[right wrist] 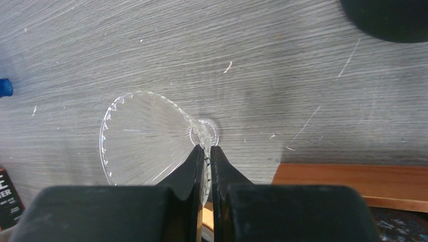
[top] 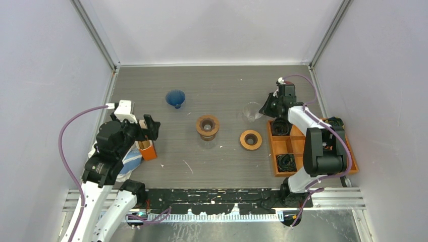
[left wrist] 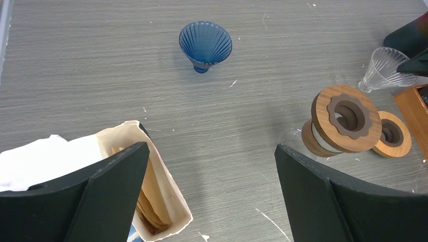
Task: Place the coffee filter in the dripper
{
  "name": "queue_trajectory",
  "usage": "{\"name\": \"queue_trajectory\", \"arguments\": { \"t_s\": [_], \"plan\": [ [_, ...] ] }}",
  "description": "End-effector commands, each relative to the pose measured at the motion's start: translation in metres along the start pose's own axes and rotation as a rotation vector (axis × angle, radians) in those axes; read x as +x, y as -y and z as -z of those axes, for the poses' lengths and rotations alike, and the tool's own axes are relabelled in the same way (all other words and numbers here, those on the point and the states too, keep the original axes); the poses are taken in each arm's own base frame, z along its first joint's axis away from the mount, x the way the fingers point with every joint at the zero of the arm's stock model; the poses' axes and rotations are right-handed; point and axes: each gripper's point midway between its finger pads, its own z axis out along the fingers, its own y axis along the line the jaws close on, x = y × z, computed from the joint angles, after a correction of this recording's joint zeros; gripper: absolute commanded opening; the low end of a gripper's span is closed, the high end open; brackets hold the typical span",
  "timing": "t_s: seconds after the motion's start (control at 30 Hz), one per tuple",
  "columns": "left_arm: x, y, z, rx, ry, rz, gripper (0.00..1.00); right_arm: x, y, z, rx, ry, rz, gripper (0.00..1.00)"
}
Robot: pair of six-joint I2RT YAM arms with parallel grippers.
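Dripper (right wrist: 146, 136): clear ribbed cone, thin wall pinched between right jaws.

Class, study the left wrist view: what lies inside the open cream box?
Brown coffee filters stand stacked inside the box. Their number and the box's left part are hidden, covered by a black finger.

Cropped white lettering on a dark object (right wrist: 6, 194), unreadable.

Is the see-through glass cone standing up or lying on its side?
Standing up: the clear dripper shows its wide mouth facing up, narrow base toward the table, right gripper pinching its wall.
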Motion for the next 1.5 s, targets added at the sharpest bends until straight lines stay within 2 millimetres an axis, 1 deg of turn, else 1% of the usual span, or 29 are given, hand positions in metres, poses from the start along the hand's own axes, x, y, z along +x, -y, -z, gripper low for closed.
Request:
{"name": "queue_trajectory", "arguments": {
  "t_s": [0.0,0.2,0.37,0.47,0.6,0.7,0.77,0.9,1.0,1.17,1.3,1.37,1.47],
  "plan": [
    [-0.026,0.012,0.006,0.045,0.073,0.038,0.99,-0.024,-0.031,0.021,-0.119,0.067,-0.001,0.01],
    [-0.027,0.026,0.001,0.1,0.018,0.099,0.99,-0.03,-0.059,0.045,-0.188,0.07,0.02,0.01],
    [-0.023,0.036,-0.003,0.135,-0.049,0.151,0.99,-0.035,-0.083,0.07,-0.224,0.083,0.06,0.01],
    [-0.02,0.047,-0.006,0.181,-0.084,0.207,0.99,-0.038,-0.103,0.088,-0.257,0.101,0.089,0.01],
    [-0.016,0.065,-0.014,0.254,-0.143,0.295,0.99,-0.035,-0.133,0.11,-0.305,0.102,0.158,0.01],
    [-0.014,0.077,-0.018,0.306,-0.178,0.353,0.99,-0.035,-0.15,0.126,-0.33,0.115,0.195,0.01],
    [-0.014,0.081,-0.02,0.325,-0.192,0.384,0.99,-0.037,-0.162,0.137,-0.356,0.127,0.215,0.01],
    [-0.014,0.089,-0.024,0.353,-0.222,0.438,0.99,-0.032,-0.188,0.154,-0.403,0.119,0.26,0.01],
    [-0.013,0.096,-0.028,0.379,-0.256,0.475,1.0,-0.023,-0.206,0.159,-0.431,0.098,0.29,0.01],
    [-0.014,0.105,-0.035,0.409,-0.294,0.521,0.96,-0.004,-0.236,0.16,-0.481,0.051,0.34,0.01],
    [-0.019,0.113,-0.039,0.436,-0.292,0.559,0.93,0.012,-0.258,0.161,-0.517,0.015,0.386,0.01],
    [-0.02,0.115,-0.041,0.44,-0.292,0.567,0.91,0.021,-0.265,0.159,-0.524,-0.001,0.403,0.01],
    [-0.022,0.116,-0.043,0.438,-0.284,0.584,0.89,0.032,-0.27,0.152,-0.514,-0.019,0.425,0.01]
  ]
}}
